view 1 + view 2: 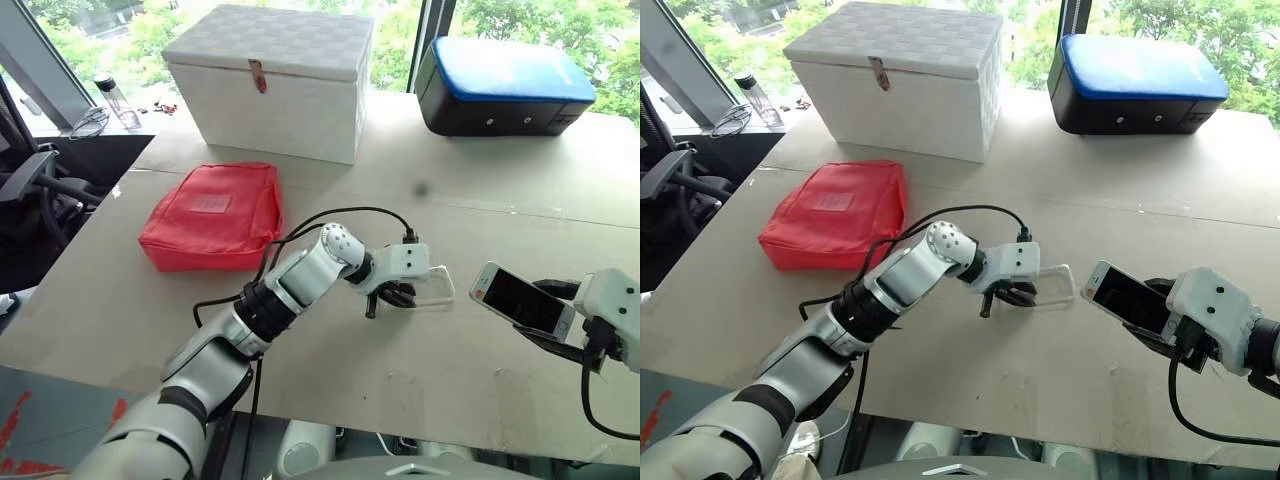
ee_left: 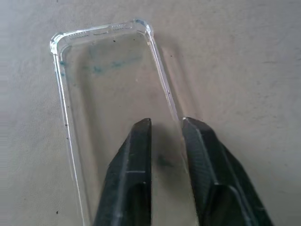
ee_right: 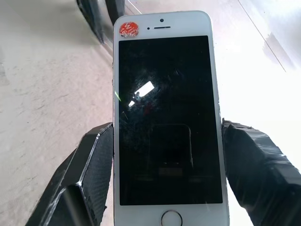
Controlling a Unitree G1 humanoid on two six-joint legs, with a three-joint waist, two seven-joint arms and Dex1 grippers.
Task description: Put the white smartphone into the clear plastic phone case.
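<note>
Head view: the left gripper (image 1: 392,293) is closing on the clear plastic phone case (image 1: 432,287) on the table (image 1: 480,200); the right gripper (image 1: 545,315) clamps the white smartphone (image 1: 522,301) above it, beside the case.

Left wrist: fingers (image 2: 134,160) closing on the case's side rim.

Right wrist: a red sticker (image 3: 128,29), writing unreadable, marks the phone; jaws wide, gripping its edges.

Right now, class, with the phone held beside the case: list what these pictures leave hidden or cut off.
- White smartphone: its back faces away; its bottom edge is cut off in the right wrist view.
- Clear plastic phone case: its near end runs out of the left wrist view, behind the left gripper.
- Bottle: contents too small to tell.
</note>
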